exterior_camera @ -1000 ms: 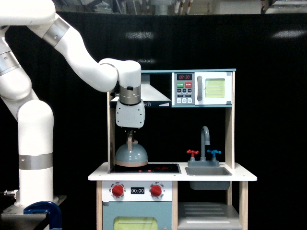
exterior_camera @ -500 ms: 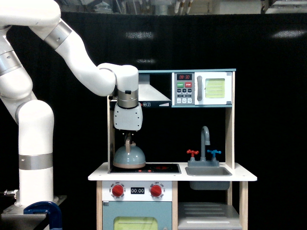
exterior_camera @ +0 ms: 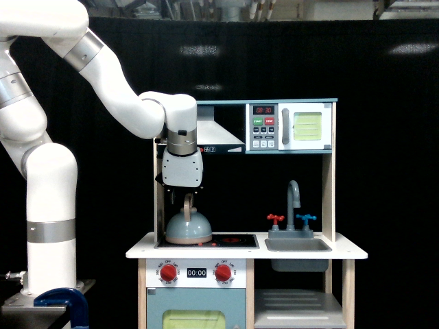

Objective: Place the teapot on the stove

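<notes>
Hanging down at a tilt, claw just above teapot on stove

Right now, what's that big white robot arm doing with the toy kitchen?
The arm's gripper is right above the teapot, at the top of its wooden handle. The teapot sits on the stove, at the exterior view's left end, and looks level. The gripper is open and has let go of the handle. The sink and faucet beside it are untouched.
</notes>
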`<action>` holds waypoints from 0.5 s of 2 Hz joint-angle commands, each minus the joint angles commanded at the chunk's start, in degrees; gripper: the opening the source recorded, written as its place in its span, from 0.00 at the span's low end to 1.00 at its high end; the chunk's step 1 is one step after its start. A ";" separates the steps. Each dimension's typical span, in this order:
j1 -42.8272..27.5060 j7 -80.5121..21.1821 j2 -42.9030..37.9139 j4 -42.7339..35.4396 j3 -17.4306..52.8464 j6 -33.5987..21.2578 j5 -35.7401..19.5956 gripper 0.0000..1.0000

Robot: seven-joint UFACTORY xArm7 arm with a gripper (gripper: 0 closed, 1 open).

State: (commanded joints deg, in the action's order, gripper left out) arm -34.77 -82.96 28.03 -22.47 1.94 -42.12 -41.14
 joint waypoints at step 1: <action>2.09 0.75 2.31 -1.60 2.52 -4.67 4.18 1.00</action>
State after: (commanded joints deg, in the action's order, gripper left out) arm -32.67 -82.21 30.33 -24.07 4.46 -46.79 -36.96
